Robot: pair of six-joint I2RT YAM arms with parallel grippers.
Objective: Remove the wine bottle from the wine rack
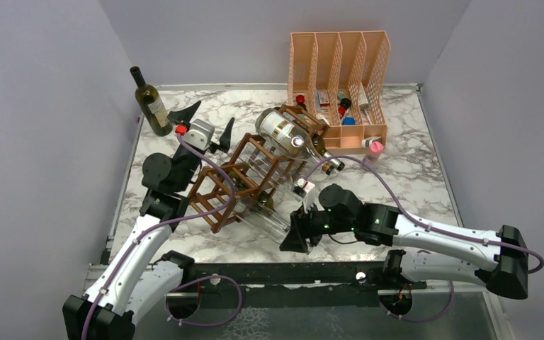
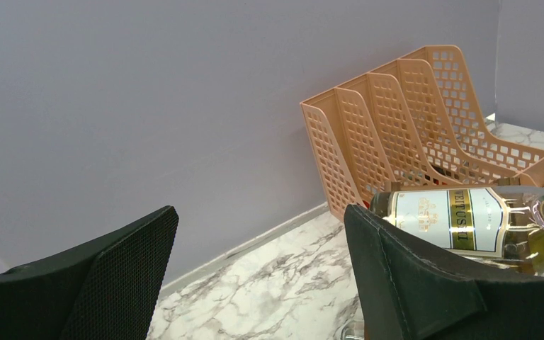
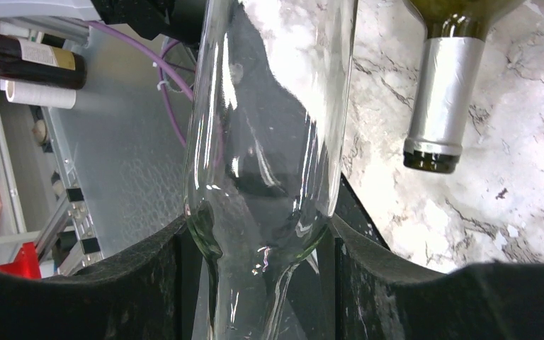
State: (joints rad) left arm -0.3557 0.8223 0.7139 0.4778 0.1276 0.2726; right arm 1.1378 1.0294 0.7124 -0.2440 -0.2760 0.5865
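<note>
Centrally, the white and grey marble table [image 1: 411, 184] carries a long brown wooden lattice wine rack [image 1: 255, 170], which lies at a slant across the surface, its diamond cells in two tiers. A peach plastic mesh file organiser [image 1: 340, 57] [image 2: 425, 120] with four slots stands beyond the rack's far end, against the back wall.

A clear glass wine bottle with a white and gold label [image 1: 283, 131] [image 2: 453, 219] lies on its side on top of the rack's far end, with its neck overhanging the rack on the right. A clear, colourless glass wine bottle [image 1: 263, 218] [image 3: 269, 142] lies in the lower tier at the rack's near side, its narrow end projecting out of the rack toward the arm bases. A dark green bottle with a pale label [image 1: 152, 106] stands upright, well apart from the rack, beyond its left end.

The right gripper [image 1: 296, 232] [image 3: 258, 255] is at the rack's near side; its black fingers [image 3: 134, 283] press against both sides of the lower clear bottle where the shoulder narrows into the neck, pinching it. The left gripper [image 1: 204, 122] [image 2: 258, 234] hangs just beyond the rack's left end with its jaws spread wide and nothing between them.

Several small bottles with red and blue caps [image 1: 340, 106] sit in the organiser's slots. A pink-capped small bottle [image 1: 374, 146] stands beside the organiser's front, on the side away from the rack.
</note>
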